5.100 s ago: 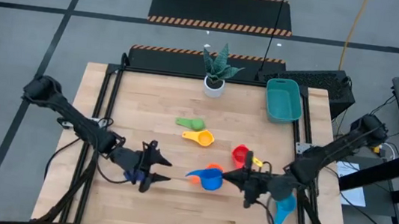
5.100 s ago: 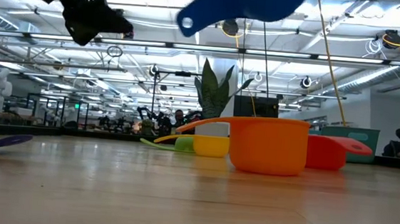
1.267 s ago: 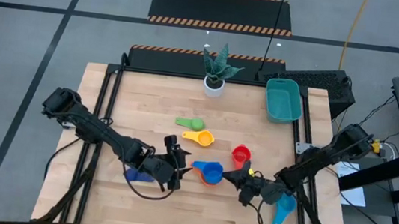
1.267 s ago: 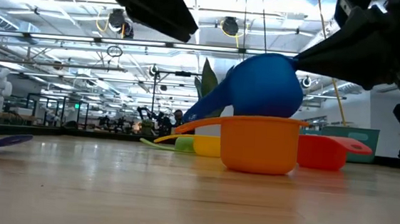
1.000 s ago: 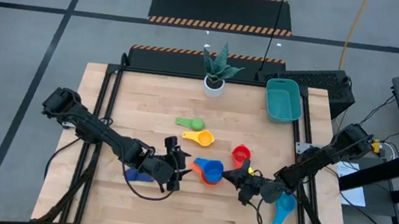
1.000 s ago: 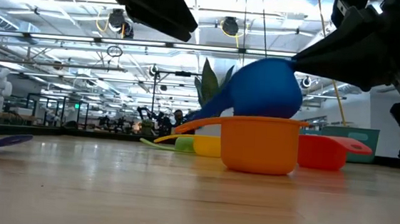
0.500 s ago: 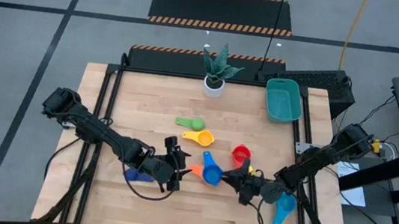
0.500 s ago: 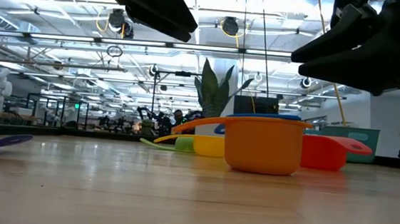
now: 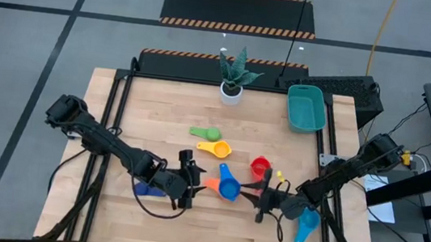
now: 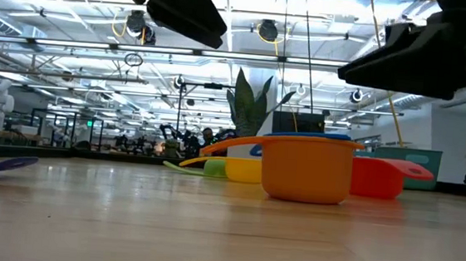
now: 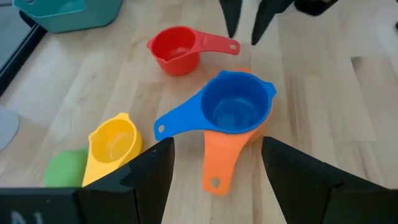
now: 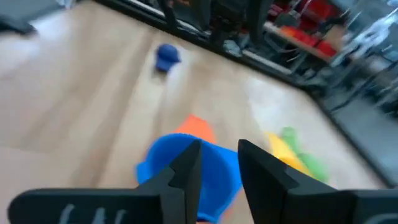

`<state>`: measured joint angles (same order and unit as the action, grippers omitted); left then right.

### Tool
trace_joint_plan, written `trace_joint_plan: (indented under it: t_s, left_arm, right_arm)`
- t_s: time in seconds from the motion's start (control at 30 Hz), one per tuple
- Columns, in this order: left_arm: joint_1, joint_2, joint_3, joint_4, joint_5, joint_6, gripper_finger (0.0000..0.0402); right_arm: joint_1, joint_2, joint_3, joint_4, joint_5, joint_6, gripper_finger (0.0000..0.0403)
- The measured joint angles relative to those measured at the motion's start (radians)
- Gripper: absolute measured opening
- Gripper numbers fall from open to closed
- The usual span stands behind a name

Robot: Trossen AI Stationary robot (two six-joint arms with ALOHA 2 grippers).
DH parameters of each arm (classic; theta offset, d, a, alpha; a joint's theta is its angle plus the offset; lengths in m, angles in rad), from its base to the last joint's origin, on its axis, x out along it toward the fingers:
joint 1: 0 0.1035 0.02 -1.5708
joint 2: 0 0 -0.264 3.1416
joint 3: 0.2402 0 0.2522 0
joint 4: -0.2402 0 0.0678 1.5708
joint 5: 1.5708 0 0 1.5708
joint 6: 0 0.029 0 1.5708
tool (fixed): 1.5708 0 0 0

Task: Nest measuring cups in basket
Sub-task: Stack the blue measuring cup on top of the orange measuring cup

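Blue cup [image 11: 234,111] is seated in orange cup [image 11: 219,163] mid-surface, basket [image 9: 306,108] at far right corner; right gripper [image 9: 259,198], parted and empty, should back away from the stacked cups, left gripper [image 9: 192,182] kept open.

Two matte black robot arms, each a chain of slim tubes joined by bulky rounded joints. Beside the wooden tabletop [image 9: 159,115], the left arm [image 9: 99,142] starts at a rounded shoulder block near its left edge, the right arm [image 9: 348,173] at a similar block near its right edge. Thin black cables loop beside each wrist. Each arm ends in dark, wedge-shaped jaws tapering to narrow tips.
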<state>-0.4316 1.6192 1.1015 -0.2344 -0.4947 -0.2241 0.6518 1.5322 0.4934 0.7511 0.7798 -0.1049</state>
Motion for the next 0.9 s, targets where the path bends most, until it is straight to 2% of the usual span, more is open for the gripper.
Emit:
trace_joint_plan:
  t_s: [0.17, 0.33, 0.4, 0.5, 0.63, 0.77, 0.9]
  left_arm:
    - [0.046, 0.000, 0.009, -0.002, 0.026, 0.014, 0.0244]
    - [0.133, 0.001, 0.037, 0.004, 0.149, 0.167, 0.0244]
    - [0.181, 0.001, 0.043, 0.010, 0.179, 0.235, 0.0243]
    - [0.256, 0.001, 0.055, 0.030, 0.179, 0.290, 0.0243]
    - [0.319, 0.021, 0.056, 0.087, 0.179, 0.329, 0.0243]
    - [0.338, 0.088, 0.094, 0.099, 0.180, 0.371, 0.0243]
    - [0.342, 0.217, 0.225, -0.003, 0.180, 0.415, 0.0243]
  right_arm:
    - [0.019, 0.000, 0.000, 0.003, -0.024, 0.175, 0.0078]
    - [0.049, -0.005, 0.000, 0.024, -0.026, 0.290, 0.0072]
    - [0.055, -0.005, 0.000, 0.008, -0.059, 0.334, 0.0072]
    - [0.055, -0.005, 0.000, -0.025, -0.151, 0.389, 0.0072]
    - [0.051, -0.005, 0.000, -0.081, -0.160, 0.437, 0.0072]
    - [0.053, -0.005, 0.000, -0.099, -0.161, 0.433, 0.0072]
    - [0.053, -0.005, 0.000, -0.099, -0.161, 0.410, 0.0072]
